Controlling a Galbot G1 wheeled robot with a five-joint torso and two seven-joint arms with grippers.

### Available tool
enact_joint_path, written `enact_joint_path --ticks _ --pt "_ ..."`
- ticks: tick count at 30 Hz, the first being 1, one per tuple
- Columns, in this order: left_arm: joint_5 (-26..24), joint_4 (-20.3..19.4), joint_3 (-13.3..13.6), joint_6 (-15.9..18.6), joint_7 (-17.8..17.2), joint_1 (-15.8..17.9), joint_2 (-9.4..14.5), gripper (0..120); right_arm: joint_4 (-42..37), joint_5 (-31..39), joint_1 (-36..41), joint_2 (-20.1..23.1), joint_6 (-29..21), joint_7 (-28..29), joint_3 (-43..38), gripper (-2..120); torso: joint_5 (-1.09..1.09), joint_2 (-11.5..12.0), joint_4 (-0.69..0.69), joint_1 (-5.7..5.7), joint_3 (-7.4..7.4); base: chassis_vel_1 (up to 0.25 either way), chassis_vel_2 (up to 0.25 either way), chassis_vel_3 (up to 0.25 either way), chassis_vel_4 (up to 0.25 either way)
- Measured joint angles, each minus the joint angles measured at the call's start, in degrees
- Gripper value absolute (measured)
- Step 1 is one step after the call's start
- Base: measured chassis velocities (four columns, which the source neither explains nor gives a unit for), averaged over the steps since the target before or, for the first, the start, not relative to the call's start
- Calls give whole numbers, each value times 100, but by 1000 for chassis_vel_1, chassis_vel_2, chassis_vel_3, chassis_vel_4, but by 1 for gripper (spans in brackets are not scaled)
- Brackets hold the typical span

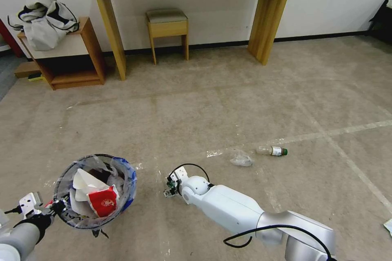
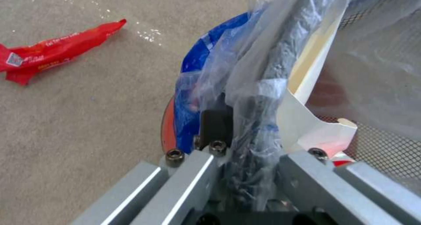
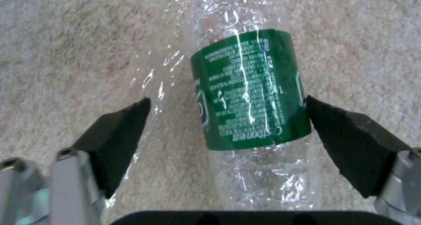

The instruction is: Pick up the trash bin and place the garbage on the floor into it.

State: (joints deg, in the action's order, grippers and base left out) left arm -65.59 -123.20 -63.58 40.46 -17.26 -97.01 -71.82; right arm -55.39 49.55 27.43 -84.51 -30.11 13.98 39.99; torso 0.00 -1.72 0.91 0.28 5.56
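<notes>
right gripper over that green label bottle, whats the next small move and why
Probably close the right gripper on the bottle. Its fingers are open on either side of the green label, the bottle lying on the floor between them. The left gripper already holds the trash bin by its rim, ready to receive it.

We see the left pincer point(image 2: 252, 172) clamped on the rim of the trash bin point(image 2: 169, 129), its grey metal fingers point(image 2: 193, 179) pinching the crinkly clear liner bag point(image 2: 259, 70) with blue print. A sliver of the red bucket wall shows beneath the blue. Inside the bin lies a cream paper scrap point(image 2: 307, 119), with something red under it. On the beige floor point(image 2: 87, 126), apart from the bin, lies a crumpled red wrapper point(image 2: 52, 52).
</notes>
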Motion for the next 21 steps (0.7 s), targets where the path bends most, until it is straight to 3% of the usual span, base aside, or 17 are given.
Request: enact_joint_path --ticks 9,17,21 --pt "0 -17 14 -4 0 -2 -16 0 165 -116 32 -37 45 -48 0 79 0 0 0 0 0 0 0 0 0" --pt "1 7 34 -12 1 14 -20 0 317 -255 56 -45 109 -132 -37 44 1 0 0 -1 0 0 0 0 0" --pt "6 28 59 -14 2 42 -23 0 286 -272 74 -8 117 -134 -43 38 1 0 0 0 -1 0 0 0 0"
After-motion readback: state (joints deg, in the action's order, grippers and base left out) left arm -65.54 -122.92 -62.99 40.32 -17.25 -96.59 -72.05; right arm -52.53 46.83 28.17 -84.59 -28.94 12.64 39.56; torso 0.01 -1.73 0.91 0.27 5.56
